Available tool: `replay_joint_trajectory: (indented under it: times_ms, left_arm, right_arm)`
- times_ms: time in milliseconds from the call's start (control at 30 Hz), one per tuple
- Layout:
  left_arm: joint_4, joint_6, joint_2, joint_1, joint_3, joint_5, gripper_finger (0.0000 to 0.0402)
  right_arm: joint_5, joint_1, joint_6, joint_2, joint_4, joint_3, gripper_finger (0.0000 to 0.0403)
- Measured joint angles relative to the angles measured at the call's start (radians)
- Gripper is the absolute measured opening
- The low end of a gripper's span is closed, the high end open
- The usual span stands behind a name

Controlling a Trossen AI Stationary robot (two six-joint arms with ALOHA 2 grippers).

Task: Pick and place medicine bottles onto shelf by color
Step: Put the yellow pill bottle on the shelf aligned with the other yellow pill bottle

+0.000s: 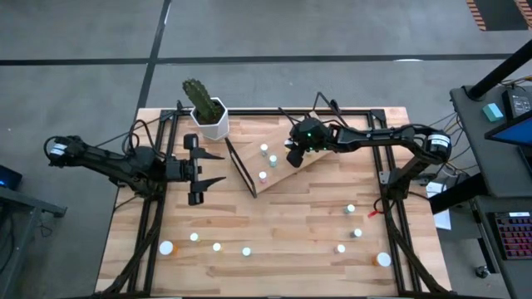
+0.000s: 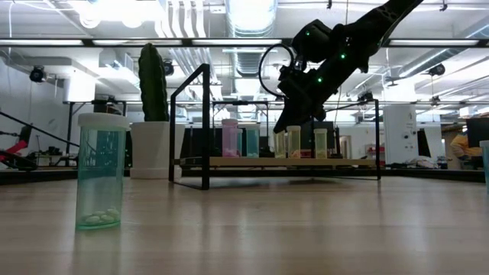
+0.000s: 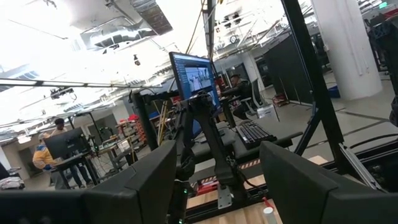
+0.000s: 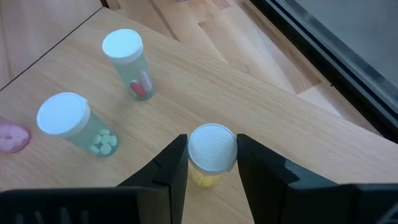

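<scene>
The shelf (image 1: 287,176) is a light-wood board on a black wire frame, left of the table's centre toward the far side. Several white-capped bottles (image 1: 264,149) stand on it. My right gripper (image 4: 212,163) reaches over the board with its fingers either side of a white-capped bottle of yellow pills (image 4: 212,152). Beside that bottle stand one with a red pill (image 4: 127,59) and one with pale pills (image 4: 68,121). My left gripper (image 1: 199,170) hangs open above the table's left side, with nothing between its fingers (image 3: 217,186). My right gripper pinches the yellow-pill bottle by its white cap (image 4: 193,149), one finger on each side of the cap's rim. The fingers slant down at it from the table's right. The bottle stands upright with its base on the shelf board (image 4: 261,106).
A cactus in a white pot (image 1: 208,112) stands at the far edge, left of the shelf. Several loose bottles lie scattered along the near edge (image 1: 217,247) and at the right (image 1: 350,209). A pale green bottle (image 2: 101,172) stands close to the low camera.
</scene>
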Motion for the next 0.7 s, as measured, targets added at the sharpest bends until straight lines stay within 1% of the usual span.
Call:
replay_joint_trajectory:
  times_ms: [400,500,700]
  left_arm:
    - [0.0,0.0,0.0,0.0,0.0,0.0,0.0215]
    - [0.0,0.0,0.0,0.0,0.0,0.0,0.0215]
    - [0.0,0.0,-0.001,0.0,0.0,0.0,0.0215]
  right_arm:
    - [0.0,0.0,0.034,0.0,0.0,0.0,0.0122]
    - [0.0,0.002,0.034,0.0,-0.001,0.0,0.0134]
    - [0.0,0.002,0.039,0.0,-0.002,0.0,0.0172]
